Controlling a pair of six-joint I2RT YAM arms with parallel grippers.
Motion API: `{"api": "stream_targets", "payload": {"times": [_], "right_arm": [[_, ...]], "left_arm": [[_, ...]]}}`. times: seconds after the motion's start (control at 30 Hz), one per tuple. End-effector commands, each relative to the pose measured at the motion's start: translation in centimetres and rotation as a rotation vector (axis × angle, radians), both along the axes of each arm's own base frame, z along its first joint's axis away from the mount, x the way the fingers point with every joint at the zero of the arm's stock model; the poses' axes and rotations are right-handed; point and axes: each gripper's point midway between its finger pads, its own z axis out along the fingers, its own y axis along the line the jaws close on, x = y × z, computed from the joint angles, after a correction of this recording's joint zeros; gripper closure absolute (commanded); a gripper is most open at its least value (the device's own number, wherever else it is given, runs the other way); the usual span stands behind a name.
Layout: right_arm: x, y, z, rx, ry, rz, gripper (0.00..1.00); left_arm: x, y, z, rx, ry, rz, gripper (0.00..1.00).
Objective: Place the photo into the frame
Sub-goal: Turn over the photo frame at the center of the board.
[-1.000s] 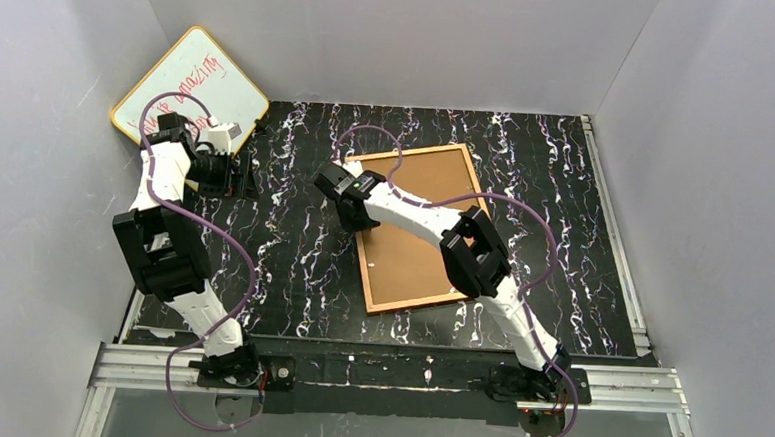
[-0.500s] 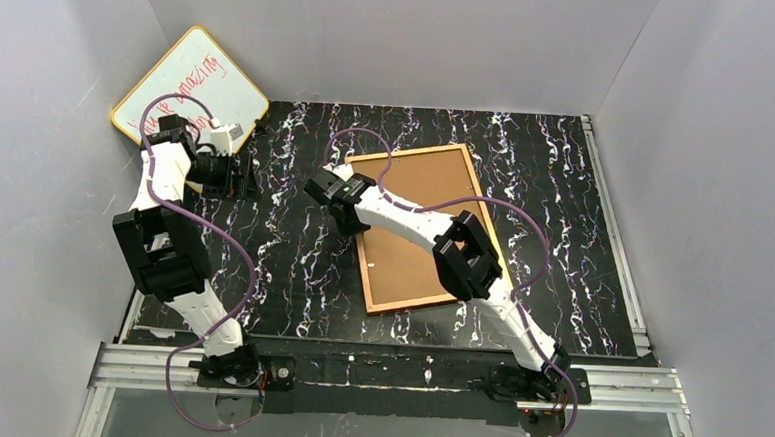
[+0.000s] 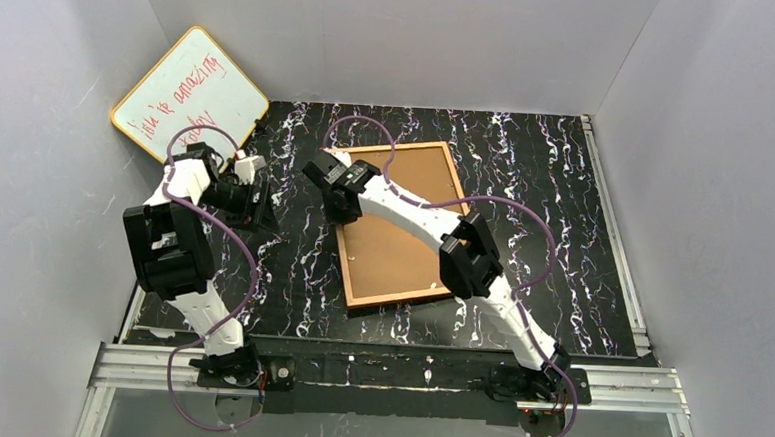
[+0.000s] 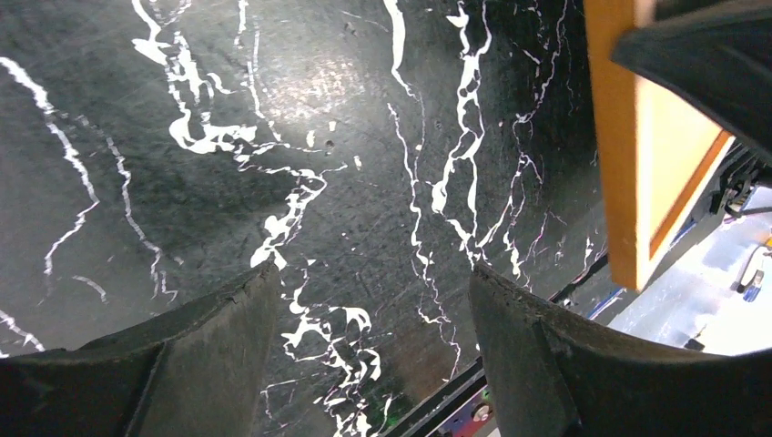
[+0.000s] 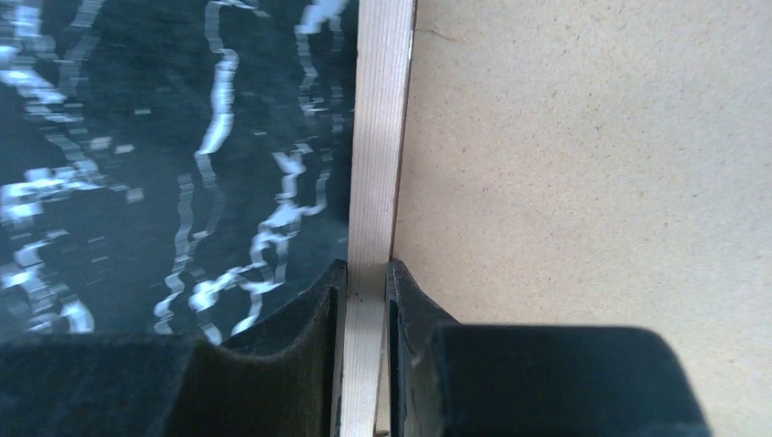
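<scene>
The orange-brown wooden frame (image 3: 394, 241) lies back side up on the black marbled table, its plain fibreboard back showing. My right gripper (image 3: 336, 202) is shut on the frame's left wooden edge (image 5: 373, 182) near the middle, one finger on each side of the rail. My left gripper (image 3: 262, 208) is open and empty over bare table, left of the frame; the frame's edge (image 4: 628, 164) shows at the right of the left wrist view. The photo is not in view.
A yellow-edged whiteboard (image 3: 192, 90) with red writing leans in the back left corner. Grey walls close in the table on three sides. A metal rail (image 3: 395, 371) runs along the near edge by the arm bases.
My right gripper has moved the frame to the left. My left gripper has swung right and nearer, away from the whiteboard, toward the frame.
</scene>
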Motion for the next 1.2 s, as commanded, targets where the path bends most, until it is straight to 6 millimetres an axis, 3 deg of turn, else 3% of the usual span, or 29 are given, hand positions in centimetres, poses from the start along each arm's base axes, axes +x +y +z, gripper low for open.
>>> {"api": "stream_targets", "payload": {"times": [0.0,0.23,0.33,0.5,0.67,0.8,0.93,0.97,1.03,1.17], "right_arm": [[-0.1,4.6,15.6,0.517,-0.023,0.013,0.99],[-0.9,6.0,26.5,0.909,0.052,0.067,0.99],[-1.2,5.9,29.8,1.028,0.083,0.073,0.99],[-1.5,5.4,33.7,1.189,0.114,0.095,0.99],[-1.6,3.8,35.6,1.298,0.13,0.101,0.99],[-0.9,1.4,35.1,1.401,0.178,0.076,0.99],[0.2,-0.8,34.5,1.391,0.17,0.054,0.99],[0.4,-1.2,34.7,1.379,0.166,0.06,0.96],[0.6,-1.8,34.9,1.351,0.16,0.084,0.74],[1.3,-3.5,37.0,1.376,0.123,0.111,0.74]], "left_arm": [[0.2,-1.5,2.0,-0.035,-0.057,-0.018,0.27],[2.9,-1.7,8.4,-0.056,-0.185,0.017,0.3],[3.8,-1.9,11.1,-0.077,-0.232,0.04,0.3],[5.2,-3.1,14.9,-0.093,-0.303,0.055,0.31],[6.4,-5.8,17.0,-0.081,-0.344,0.015,0.31],[7.4,-8.0,16.7,-0.039,-0.354,-0.023,0.32],[8.9,-10.3,16.6,-0.016,-0.369,-0.051,0.33],[9.4,-10.8,16.8,-0.013,-0.376,-0.057,0.33],[10.3,-11.9,16.8,-0.003,-0.382,-0.072,0.34],[11.6,-14.0,17.3,0.012,-0.406,-0.1,0.34]]}}
